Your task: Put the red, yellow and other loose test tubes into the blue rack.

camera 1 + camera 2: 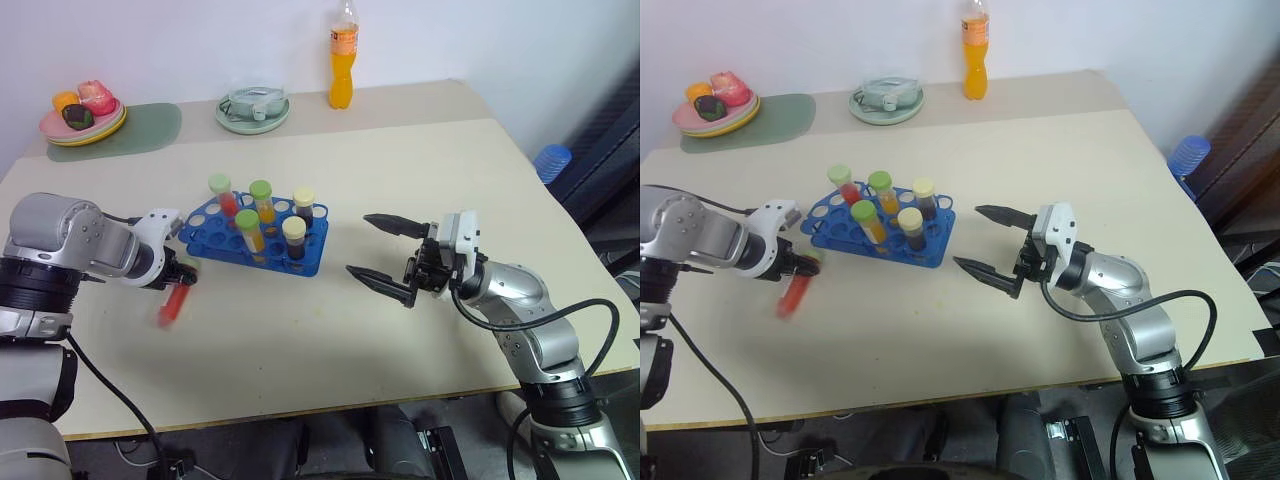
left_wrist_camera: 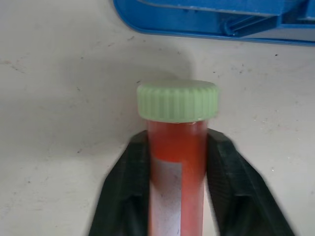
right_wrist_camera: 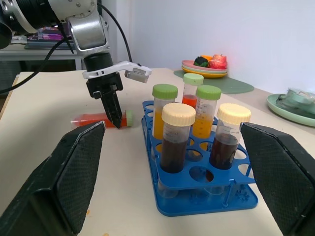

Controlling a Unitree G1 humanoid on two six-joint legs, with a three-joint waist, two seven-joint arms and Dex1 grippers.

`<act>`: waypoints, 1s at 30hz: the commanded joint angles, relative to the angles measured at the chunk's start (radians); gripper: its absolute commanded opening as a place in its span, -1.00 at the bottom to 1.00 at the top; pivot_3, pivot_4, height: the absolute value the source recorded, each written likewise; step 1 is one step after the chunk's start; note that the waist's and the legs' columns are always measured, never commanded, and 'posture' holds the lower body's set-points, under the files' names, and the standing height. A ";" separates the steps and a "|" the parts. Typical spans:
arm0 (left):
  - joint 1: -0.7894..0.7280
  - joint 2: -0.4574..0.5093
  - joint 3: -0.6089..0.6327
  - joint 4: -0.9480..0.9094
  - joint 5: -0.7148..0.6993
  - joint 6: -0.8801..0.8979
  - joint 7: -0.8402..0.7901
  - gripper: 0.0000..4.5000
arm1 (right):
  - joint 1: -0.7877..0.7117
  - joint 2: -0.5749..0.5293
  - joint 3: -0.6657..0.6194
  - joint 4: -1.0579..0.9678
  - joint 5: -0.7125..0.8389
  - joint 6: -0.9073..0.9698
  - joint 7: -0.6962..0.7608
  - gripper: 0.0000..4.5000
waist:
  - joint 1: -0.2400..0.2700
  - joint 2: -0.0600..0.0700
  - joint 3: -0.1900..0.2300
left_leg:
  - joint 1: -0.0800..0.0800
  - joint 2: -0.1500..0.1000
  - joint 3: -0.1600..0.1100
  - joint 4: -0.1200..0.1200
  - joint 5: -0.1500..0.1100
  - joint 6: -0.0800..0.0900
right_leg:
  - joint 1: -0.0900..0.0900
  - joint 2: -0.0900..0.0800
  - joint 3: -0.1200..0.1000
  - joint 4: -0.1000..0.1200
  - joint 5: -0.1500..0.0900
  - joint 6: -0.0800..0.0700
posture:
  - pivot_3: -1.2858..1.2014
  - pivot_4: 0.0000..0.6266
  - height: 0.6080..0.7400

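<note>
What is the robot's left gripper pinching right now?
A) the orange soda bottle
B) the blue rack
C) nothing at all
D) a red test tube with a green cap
D: the left gripper has its black fingers shut on the red test tube, which lies on the table beside the blue rack.

Red tube (image 2: 176,172) lower end cut off.

Orange soda bottle (image 1: 343,55), pale green dish (image 1: 252,110) and fruit plate (image 1: 84,121) along the table's (image 1: 420,170) far edge.
</note>
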 commanded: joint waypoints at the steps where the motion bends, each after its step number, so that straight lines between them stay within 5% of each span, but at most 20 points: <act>1: 0.002 0.005 0.025 -0.018 0.021 0.008 -0.009 -0.66 | 0.001 -0.008 -0.020 -0.038 0.007 -0.006 -0.004 1.00 | 0.000 0.000 0.000 | 0.000 0.000 0.000 0.000 0.000 0.000 | 0.000 0.000 0.000 0.000 0.000 0.000 | 0.03 -0.52 1.00; 6: 0.084 0.042 0.137 -0.154 -0.014 0.008 -0.030 -0.66 | -0.006 -0.003 -0.016 -0.022 0.003 -0.016 0.003 1.00 | -0.010 0.000 0.000 | 0.000 0.000 0.000 0.000 0.000 0.000 | 0.000 0.000 0.000 0.000 0.000 0.000 | 0.03 -0.52 1.00; 11: 0.305 0.039 0.381 -0.422 -0.012 -0.067 -0.059 -0.66 | -0.020 0.002 -0.008 0.007 0.001 -0.030 0.023 1.00 | -0.018 0.000 0.000 | 0.000 0.000 0.000 -0.001 0.000 0.000 | -0.001 0.000 0.000 0.000 0.000 0.000 | 0.03 -0.52 1.00; 14: 0.498 -0.060 0.577 -0.597 0.023 -0.284 -0.069 -0.66 | -0.041 0.009 0.002 0.037 -0.001 -0.039 0.043 1.00 | -0.014 0.000 0.000 | 0.000 0.000 0.000 -0.002 0.000 0.000 | -0.001 0.000 0.001 -0.001 0.000 0.000 | 0.03 -0.52 1.00; 18: 0.689 -0.152 0.687 -0.751 0.051 -0.578 -0.184 -0.66 | -0.071 0.014 0.007 0.076 -0.001 -0.048 0.069 1.00 | -0.005 0.000 0.000 | 0.000 0.000 0.001 -0.001 0.000 0.000 | 0.000 -0.001 0.001 -0.002 0.000 0.000 | 0.03 -0.52 1.00; 25: 0.655 -0.288 0.738 -0.742 0.096 -0.900 -0.198 -0.66 | -0.112 0.019 0.014 0.130 -0.005 -0.062 0.102 1.00 | 0.016 0.000 0.000 | 0.001 0.000 0.000 0.001 0.000 0.000 | 0.004 -0.001 0.000 -0.003 0.001 -0.001 | 0.03 -0.52 1.00; 30: 0.579 -0.423 0.692 -0.635 0.270 -1.283 -0.189 -0.66 | -0.103 0.016 0.009 0.121 -0.007 -0.056 0.100 1.00 | 0.013 0.000 0.000 | 0.001 0.001 0.001 0.001 0.000 0.000 | 0.004 -0.001 -0.001 -0.004 0.001 -0.001 | 0.03 -0.52 1.00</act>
